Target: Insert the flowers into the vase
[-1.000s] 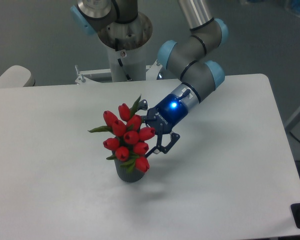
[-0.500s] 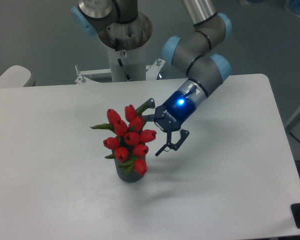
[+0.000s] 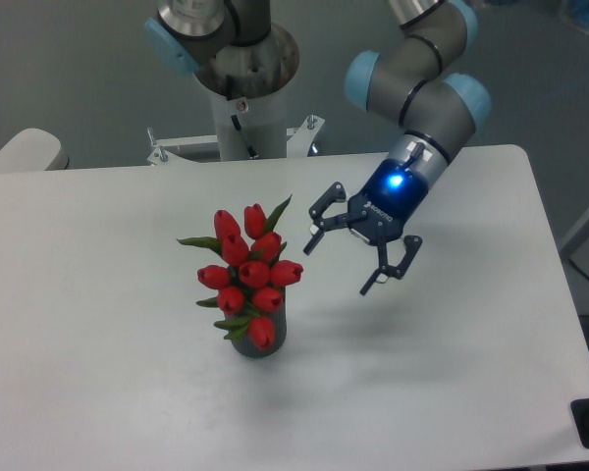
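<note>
The flowers (image 3: 247, 277) stand upright in the vase (image 3: 259, 339) on the worktop (image 3: 452, 392), stems down its mouth so it props them unaided, while the claw (image 3: 342, 265) hangs spread wide and empty just beside the vase's blooms.

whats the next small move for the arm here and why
Probably just retreat up and away. The flowers already stand in the vase, and the gripper is open and empty, clear of the bunch to its right. Nothing looks left to grasp, so backing off without brushing the leaves seems the safest step. How deep the stems sit cannot be seen.
</note>
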Robot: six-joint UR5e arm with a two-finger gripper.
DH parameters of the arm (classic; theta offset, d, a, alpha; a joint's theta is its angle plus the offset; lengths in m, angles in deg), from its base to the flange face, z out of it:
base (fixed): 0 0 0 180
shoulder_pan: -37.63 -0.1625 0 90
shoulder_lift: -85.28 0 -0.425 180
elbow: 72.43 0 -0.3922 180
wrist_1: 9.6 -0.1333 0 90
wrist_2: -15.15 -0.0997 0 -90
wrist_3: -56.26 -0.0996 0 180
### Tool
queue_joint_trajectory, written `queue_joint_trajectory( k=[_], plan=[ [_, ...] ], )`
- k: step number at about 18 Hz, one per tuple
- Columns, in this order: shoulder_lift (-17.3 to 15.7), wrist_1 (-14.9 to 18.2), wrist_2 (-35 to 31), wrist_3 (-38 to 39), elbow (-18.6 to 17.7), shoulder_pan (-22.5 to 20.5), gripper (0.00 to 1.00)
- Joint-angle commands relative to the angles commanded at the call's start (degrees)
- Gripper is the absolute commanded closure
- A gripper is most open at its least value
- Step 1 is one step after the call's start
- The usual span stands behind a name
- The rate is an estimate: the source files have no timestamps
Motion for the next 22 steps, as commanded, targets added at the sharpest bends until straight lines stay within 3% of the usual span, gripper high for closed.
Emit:
queue_joint_trajectory(
  k=[2, 5, 11, 15, 17, 22],
  plan=[
    [0.09, 0.0, -0.88, -0.35, 1.57, -0.36, 0.0],
    [0.09, 0.17, -5.17, 0.43, 6.75, -0.88, 0.0],
    [0.7, 1.4, -23.7, 1.05, 16.51, 0.08, 0.0],
    [1.84, 6.41, -32.77, 2.2, 22.49, 1.48, 0.0],
    [2.63, 7.29, -36.64, 2.46, 24.69, 3.15, 0.0],
    [3.6, 13.61, -55.17, 0.8, 31.89, 5.96, 0.0]
  ],
)
